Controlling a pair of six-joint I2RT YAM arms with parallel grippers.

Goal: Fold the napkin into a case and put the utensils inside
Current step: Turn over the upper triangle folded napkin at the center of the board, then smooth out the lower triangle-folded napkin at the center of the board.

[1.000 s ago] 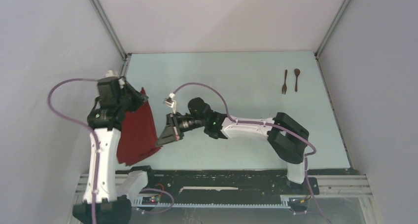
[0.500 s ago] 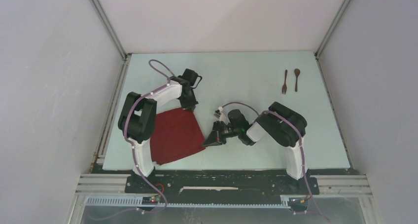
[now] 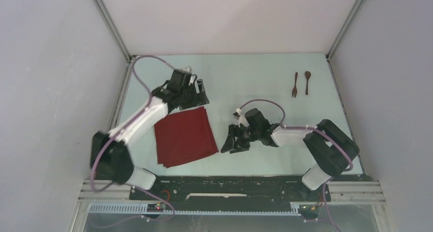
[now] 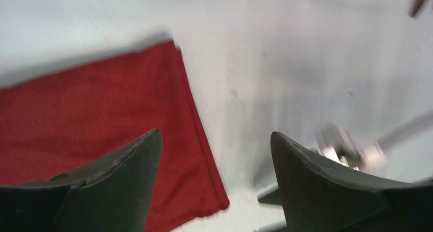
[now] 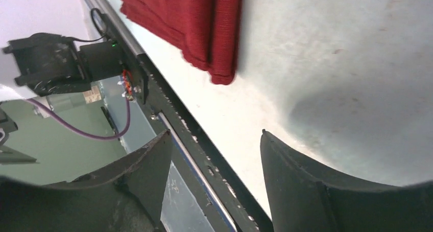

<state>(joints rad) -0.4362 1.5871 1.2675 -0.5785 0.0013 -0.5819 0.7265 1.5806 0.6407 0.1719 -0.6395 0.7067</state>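
While left claw gapes, napkin lies just beside.

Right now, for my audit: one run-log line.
dark red cloth napkin folded flat; left tool open; right tool open; dark wooden fork, spoon untouched

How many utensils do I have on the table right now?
2. The fork and the spoon lie side by side at the far right of the table; the folded napkin could hide others.
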